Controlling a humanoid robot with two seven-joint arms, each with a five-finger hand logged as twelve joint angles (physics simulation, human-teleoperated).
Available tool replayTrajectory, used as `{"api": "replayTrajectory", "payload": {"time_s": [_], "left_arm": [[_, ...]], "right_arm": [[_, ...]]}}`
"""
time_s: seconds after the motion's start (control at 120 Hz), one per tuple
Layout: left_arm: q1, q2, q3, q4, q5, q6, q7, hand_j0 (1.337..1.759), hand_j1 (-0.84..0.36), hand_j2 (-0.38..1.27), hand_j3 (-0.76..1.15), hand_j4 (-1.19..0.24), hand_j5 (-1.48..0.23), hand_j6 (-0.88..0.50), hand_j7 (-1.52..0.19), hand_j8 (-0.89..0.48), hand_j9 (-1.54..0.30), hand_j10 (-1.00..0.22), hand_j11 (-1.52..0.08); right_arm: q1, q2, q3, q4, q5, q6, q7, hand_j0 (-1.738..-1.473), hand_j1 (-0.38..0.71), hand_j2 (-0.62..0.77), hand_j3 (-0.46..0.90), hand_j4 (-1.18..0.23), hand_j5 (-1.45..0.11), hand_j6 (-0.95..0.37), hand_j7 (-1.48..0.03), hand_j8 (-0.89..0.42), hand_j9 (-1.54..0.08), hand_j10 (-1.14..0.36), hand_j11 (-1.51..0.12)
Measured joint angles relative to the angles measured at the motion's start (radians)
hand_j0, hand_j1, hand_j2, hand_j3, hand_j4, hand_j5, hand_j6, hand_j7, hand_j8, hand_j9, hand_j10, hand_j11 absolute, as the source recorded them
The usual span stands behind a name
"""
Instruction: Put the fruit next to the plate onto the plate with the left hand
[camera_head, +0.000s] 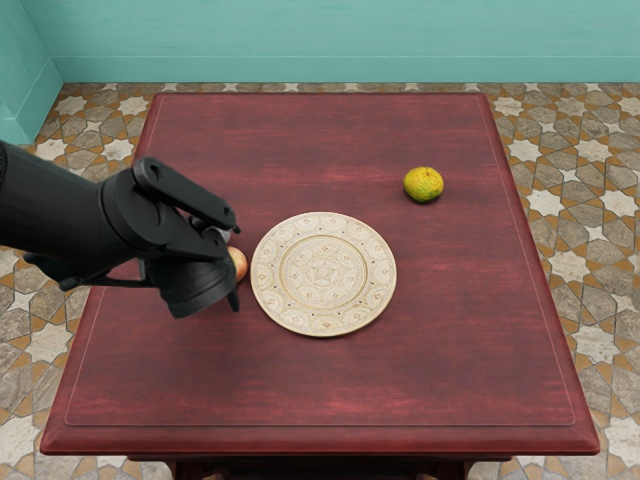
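A cream patterned plate (323, 272) lies at the middle of the dark red table (330, 150). Just left of its rim sits a small orange-tan fruit (239, 263), mostly hidden behind my black left hand (200, 262). That hand comes in from the left edge and hangs over the fruit, its fingers curled down around it; whether they touch or grip the fruit is hidden. A second fruit, yellow-green (423, 184), lies apart at the right rear of the plate.
The table stands on a patterned tile floor, with a teal wall behind. Bare table surface shows in front of and behind the plate.
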Motion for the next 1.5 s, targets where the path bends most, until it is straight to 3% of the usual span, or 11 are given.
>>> {"api": "replayTrajectory", "payload": {"time_s": [1.117,1.333,1.5], "left_arm": [[-0.005,0.000,0.009,0.003,-0.013,0.002,0.004,1.658,-0.03,0.06,0.00,-0.32,-0.42,-0.32,-0.42,-0.32,-0.42,-0.32,-0.42],[-0.005,0.000,0.005,0.003,-0.048,0.002,0.003,1.658,-0.24,0.11,0.00,-0.50,-0.64,-0.45,-0.64,-0.48,-0.64,-0.49,-0.64],[-0.013,0.000,0.003,0.002,-0.080,0.001,0.003,1.656,-0.27,0.27,0.00,-0.59,-0.78,-0.41,-0.78,-0.44,-0.78,-0.59,-0.78]], "right_arm": [[0.000,0.000,0.000,0.000,0.000,0.000,0.000,-1.658,-0.32,0.00,0.00,-0.02,-0.03,-0.02,-0.03,-0.02,-0.03,-0.02,-0.03],[0.000,0.000,0.000,0.000,0.000,0.000,0.000,-1.658,-0.32,0.00,0.00,-0.02,-0.03,-0.02,-0.03,-0.02,-0.03,-0.02,-0.03],[0.000,0.000,0.000,0.000,0.000,0.000,0.000,-1.658,-0.32,0.00,0.00,-0.02,-0.03,-0.02,-0.03,-0.02,-0.03,-0.02,-0.03]]}}
